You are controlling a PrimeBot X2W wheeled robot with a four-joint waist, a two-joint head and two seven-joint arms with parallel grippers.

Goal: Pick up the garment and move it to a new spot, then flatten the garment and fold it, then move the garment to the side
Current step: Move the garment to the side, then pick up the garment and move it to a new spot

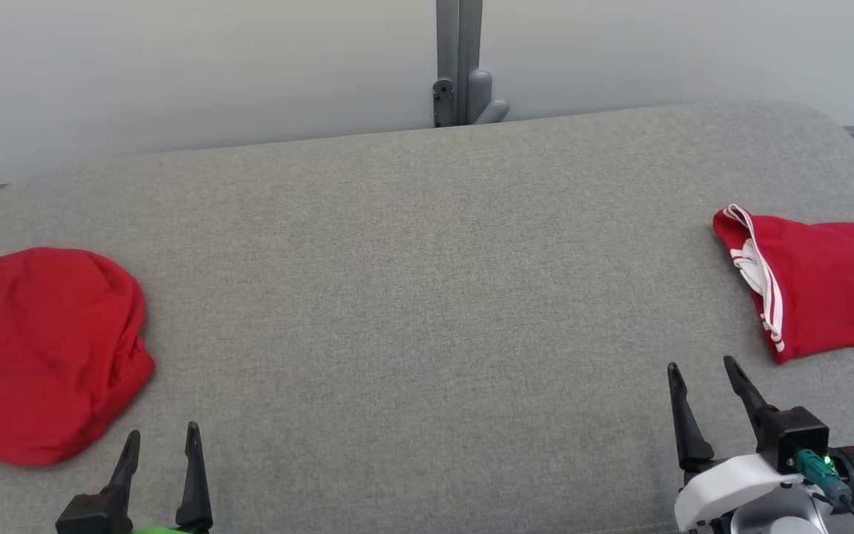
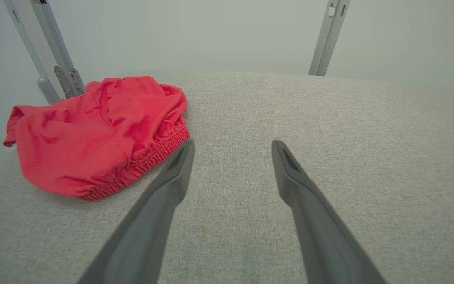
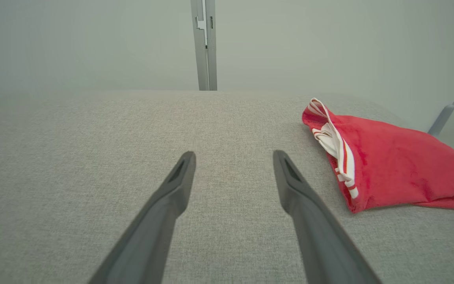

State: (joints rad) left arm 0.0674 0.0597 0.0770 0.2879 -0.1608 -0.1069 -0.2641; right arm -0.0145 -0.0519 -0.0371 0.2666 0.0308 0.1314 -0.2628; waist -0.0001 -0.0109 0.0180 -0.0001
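A crumpled plain red garment [image 1: 45, 352] lies at the left edge of the grey padded table [image 1: 427, 297]; in the left wrist view this garment [image 2: 97, 134] shows an elastic hem beside my left finger. My left gripper [image 1: 161, 443] stands open at the lower left, just right of it, holding nothing. A second red garment with white stripes [image 1: 820, 282] lies at the right edge, also seen as a folded striped piece [image 3: 388, 161] in the right wrist view. My right gripper [image 1: 701, 374] is open, near that piece's lower left corner, not touching it.
A grey metal post [image 1: 459, 63] with a bracket stands behind the table's far edge against a pale wall. The broad middle of the table lies between the two garments. More posts [image 2: 53, 51] show behind the left garment.
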